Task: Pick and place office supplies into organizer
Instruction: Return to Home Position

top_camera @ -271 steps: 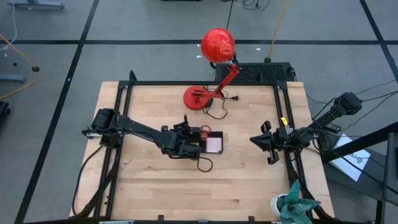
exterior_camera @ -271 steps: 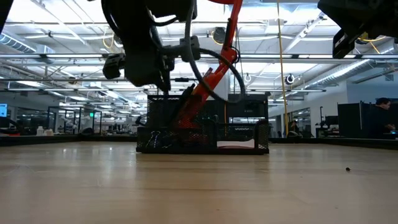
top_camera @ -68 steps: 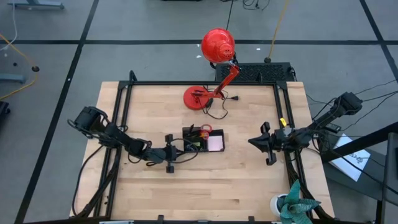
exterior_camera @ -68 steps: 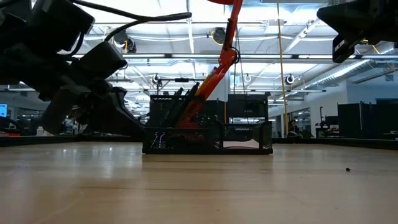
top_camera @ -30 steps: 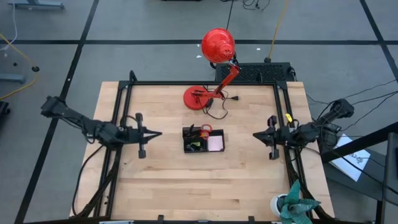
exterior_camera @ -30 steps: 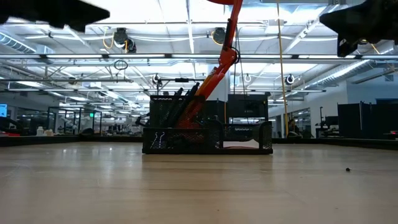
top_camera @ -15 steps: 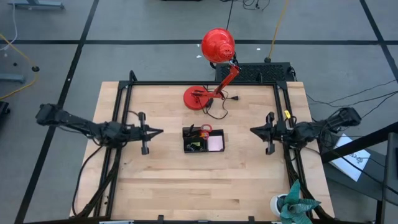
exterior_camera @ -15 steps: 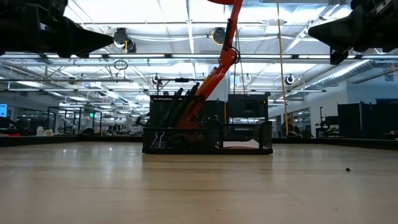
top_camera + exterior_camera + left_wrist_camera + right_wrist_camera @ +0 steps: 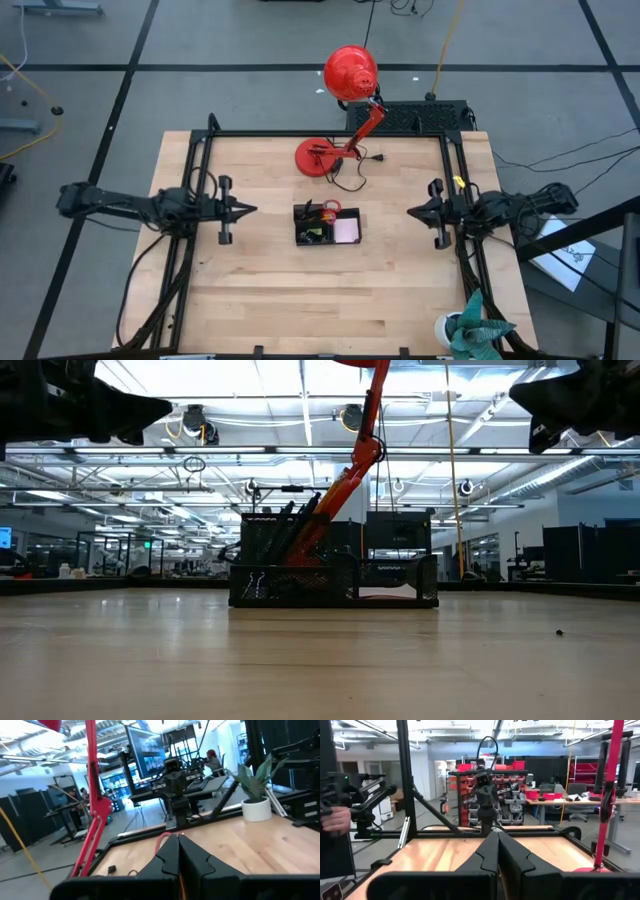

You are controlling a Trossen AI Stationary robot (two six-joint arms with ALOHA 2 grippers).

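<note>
A black mesh organizer [image 9: 312, 238] sits near the centre of a pale wood-plank table [image 9: 300, 300] edged with a black metal frame. Both dark arms hang well clear of it.

The left gripper [image 9: 250, 210] hovers at the organizer's 9 o'clock and the right gripper [image 9: 411, 212] at its 3 o'clock. Each points inward across bare wood and neither touches anything. In each wrist view the two angular black fingers meet along a thin seam, so the jaws of both grippers are pressed together with nothing between them.

From above, a pink square sticky-note pad [image 9: 346, 231] lies flat in the tray's low section on the 3 o'clock side. Red-handled scissors [image 9: 331, 207] stand at its 12 o'clock edge, and a small yellow-green piece [image 9: 316, 235] shows in the darker 9 o'clock half.

From table height, the tall wire-grid section holds slim black pens [image 9: 297, 518] leaning toward 1 o'clock. Small black clips [image 9: 254, 584] show through the mesh below them.

A glossy red desk lamp [image 9: 318, 157] stands at the organizer's 12 o'clock, with a round base and a dome shade hanging beyond the table's far edge. A white-potted plant [image 9: 468, 334] sits on the table near its corner at 5 o'clock.
</note>
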